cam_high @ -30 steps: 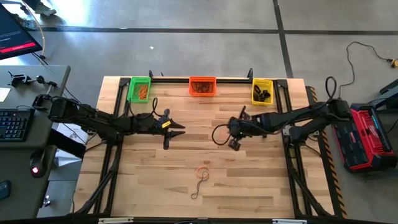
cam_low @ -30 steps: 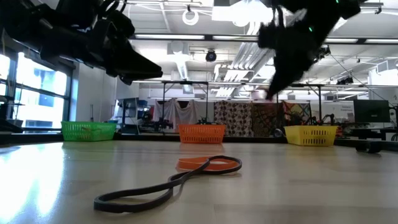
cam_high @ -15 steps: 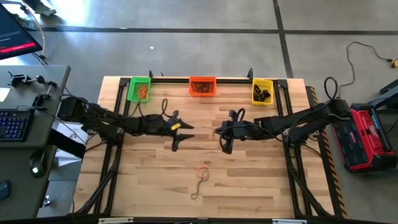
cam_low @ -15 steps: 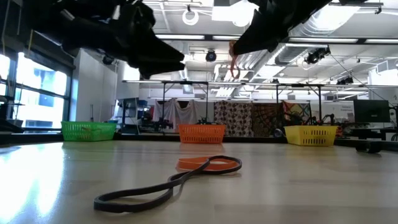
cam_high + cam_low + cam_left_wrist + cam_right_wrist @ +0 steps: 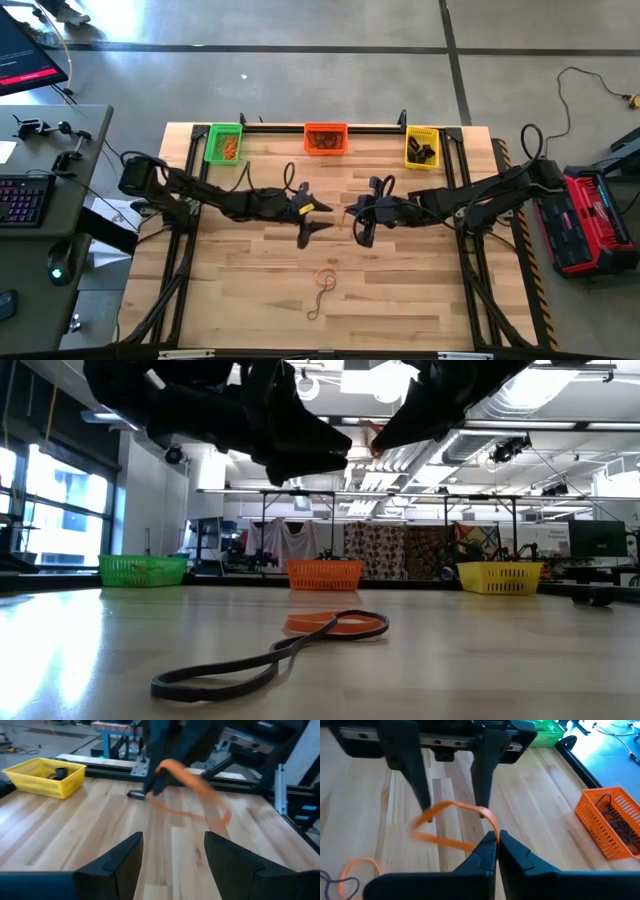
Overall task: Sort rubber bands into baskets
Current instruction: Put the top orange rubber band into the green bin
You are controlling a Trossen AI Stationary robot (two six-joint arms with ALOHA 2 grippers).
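Since a second ago the left arm has stretched further toward the table's middle, so the left gripper (image 5: 312,218) now faces the right gripper (image 5: 356,222) closely above the wooden table (image 5: 400,290), its fingers spread wide and holding nothing. Along the far edge stand the three baskets: the green basket (image 5: 224,143) at the left with orange bands inside, the orange basket (image 5: 326,138) in the middle with dark bands, and the yellow basket (image 5: 421,147) at the right with black pieces in it. The right gripper, pinched fully together, holds an orange rubber band (image 5: 452,822) that dangles in the air between the two grippers; in the left wrist view the same band (image 5: 192,787) hangs blurred from the dark fingers opposite. Nearer the front edge, well apart from the baskets, a second orange band (image 5: 327,277) lies flat on the wood, touching a long dark band (image 5: 318,303) that stretches away from it.
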